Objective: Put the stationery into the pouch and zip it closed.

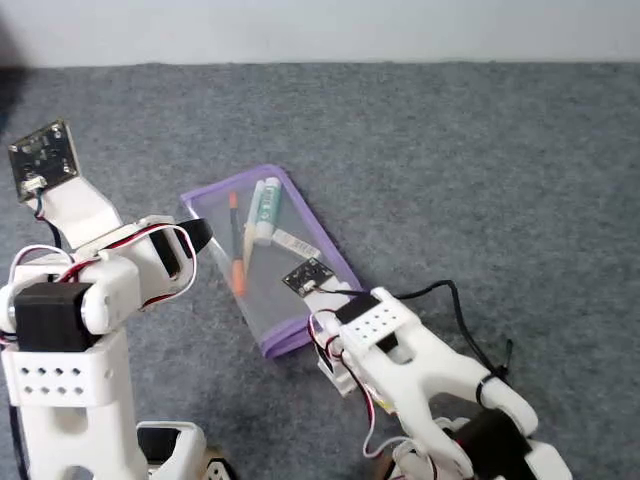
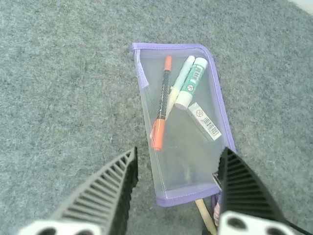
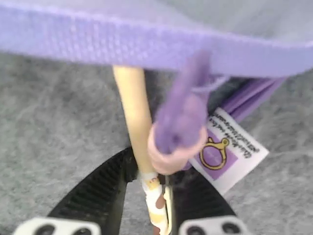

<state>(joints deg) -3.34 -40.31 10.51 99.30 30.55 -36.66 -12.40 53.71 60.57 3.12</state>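
A purple-edged mesh pouch [image 1: 268, 312] [image 2: 182, 169] lies flat on the grey carpet. Inside it are an orange pen [image 1: 236, 255] [image 2: 161, 110], a green glue stick [image 1: 266, 210] [image 2: 191, 83] and a white eraser [image 1: 295, 243] [image 2: 205, 120]. A cream pencil [image 2: 204, 216] [image 3: 132, 107] pokes out at the pouch's near end. My right gripper [image 3: 152, 169] is shut on that pencil, right beside the purple zipper pull [image 3: 183, 115] with its pink ring. My left gripper [image 2: 179, 154] [image 1: 197, 235] hangs open above the pouch's left side, holding nothing.
Grey carpet [image 1: 480, 170] stretches to the right and back of the pouch. A white label [image 3: 230, 149] hangs at the pouch's near corner. The right arm's body [image 1: 400, 345] and its cables cover the carpet in front of the pouch.
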